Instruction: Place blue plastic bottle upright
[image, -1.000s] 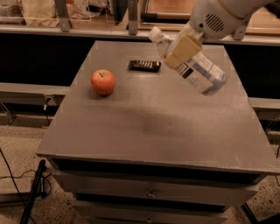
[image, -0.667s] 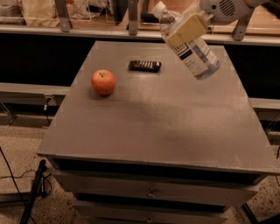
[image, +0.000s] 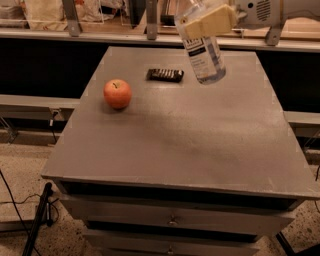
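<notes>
Blue plastic bottle (image: 204, 55) gripped by tool (image: 206, 22) (airborne, slightly tilted) over table (image: 175, 150) far edge.

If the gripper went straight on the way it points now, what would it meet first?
The gripper, shut on the blue plastic bottle, points toward the picture's left, high over the table's far edge. The upright metal post looks first in line, but depth is unclear.

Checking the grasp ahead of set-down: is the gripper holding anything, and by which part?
Yes. The gripper, at the top of the view above the table's far edge, is shut on the blue plastic bottle, gripping its upper body near the neck.
</notes>
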